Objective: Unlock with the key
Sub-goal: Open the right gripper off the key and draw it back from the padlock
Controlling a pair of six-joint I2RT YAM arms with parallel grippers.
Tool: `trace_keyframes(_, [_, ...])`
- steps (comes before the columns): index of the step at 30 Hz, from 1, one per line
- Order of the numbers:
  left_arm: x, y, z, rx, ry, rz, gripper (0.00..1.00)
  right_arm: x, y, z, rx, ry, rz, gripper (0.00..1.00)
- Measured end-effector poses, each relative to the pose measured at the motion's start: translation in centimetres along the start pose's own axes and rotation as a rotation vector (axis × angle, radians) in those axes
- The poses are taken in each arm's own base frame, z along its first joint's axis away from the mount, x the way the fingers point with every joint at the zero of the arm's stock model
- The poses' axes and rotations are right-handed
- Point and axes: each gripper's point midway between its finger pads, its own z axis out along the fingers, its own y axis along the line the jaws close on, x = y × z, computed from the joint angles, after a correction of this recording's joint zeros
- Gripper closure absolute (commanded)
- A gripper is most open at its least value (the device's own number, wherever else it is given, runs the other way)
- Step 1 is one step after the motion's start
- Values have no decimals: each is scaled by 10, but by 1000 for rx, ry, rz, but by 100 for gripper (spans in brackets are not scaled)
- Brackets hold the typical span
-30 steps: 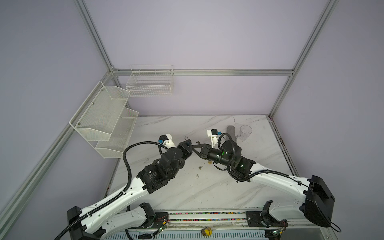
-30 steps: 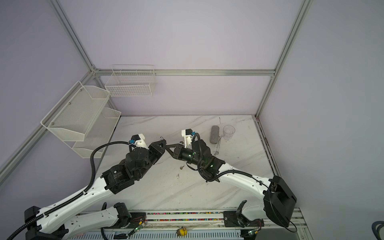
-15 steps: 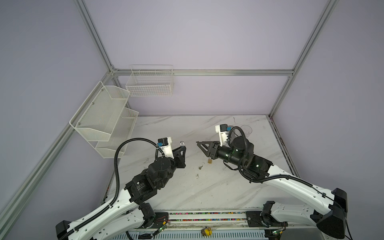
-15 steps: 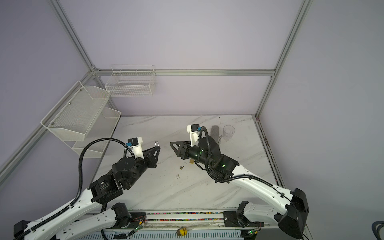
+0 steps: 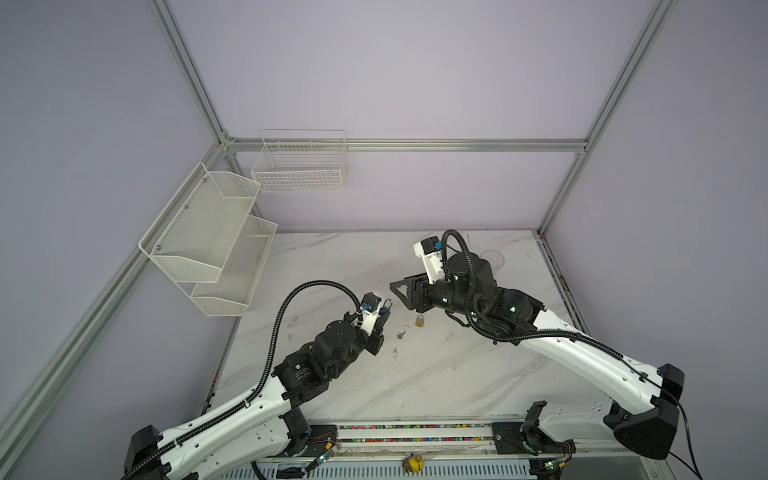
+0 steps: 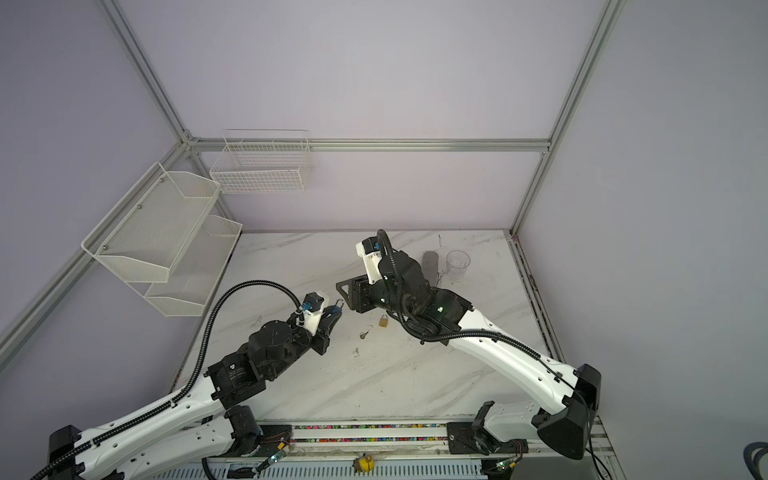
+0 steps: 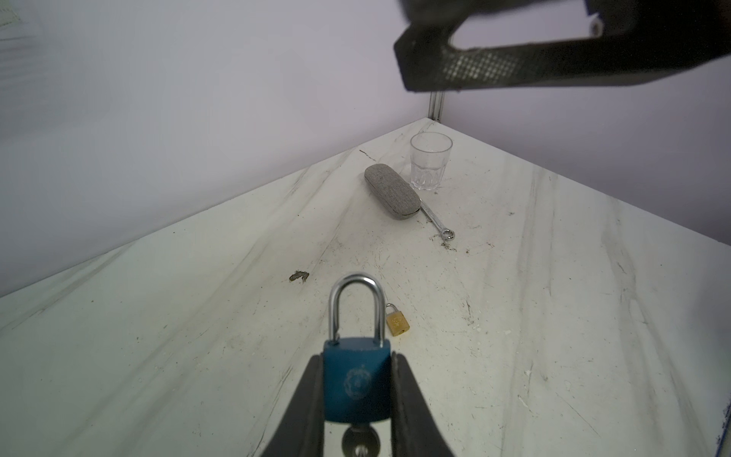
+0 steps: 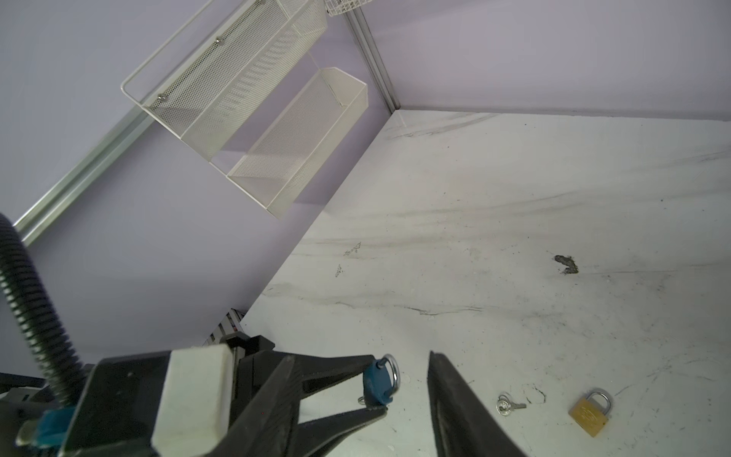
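A blue padlock (image 7: 356, 380) with a steel shackle (image 7: 356, 285) is clamped by its sides in my left gripper (image 7: 358, 358), which is shut on it. A key (image 7: 360, 439) sits in the keyhole at the lock's lower end. In both top views the left gripper (image 5: 383, 314) (image 6: 333, 312) holds the lock above the table, left of centre. My right gripper (image 5: 401, 293) (image 6: 345, 291) hangs open a short way to the right and higher, with nothing between its fingers (image 8: 447, 395). From the right wrist view the blue padlock (image 8: 377, 385) shows between the left arm's fingers.
A small brass padlock (image 5: 419, 321) (image 8: 589, 413) and a loose key (image 5: 401, 334) (image 8: 508, 405) lie on the marble table under the grippers. A grey glasses case (image 7: 391, 196), a wrench (image 7: 437, 221) and a clear glass (image 7: 430, 160) sit at the back right. Mesh shelves (image 5: 208, 241) and a wire basket (image 5: 299, 166) hang on the walls.
The two grippers were together at the centre. The right gripper has opened and pulled back to the right; the left arm has turned and moved lower and toward the front with the blue padlock still held.
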Motion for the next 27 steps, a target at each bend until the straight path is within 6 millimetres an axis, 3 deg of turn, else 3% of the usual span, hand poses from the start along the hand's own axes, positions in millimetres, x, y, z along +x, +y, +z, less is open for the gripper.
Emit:
trace_keyframes(11, [-12,-1,1,3,-53,29,100,28,-27,36,128,150,-66,45])
trace_keyframes(27, [-8,0,-1,2,-69,27,100,31,-45,35,229,185,-118,44])
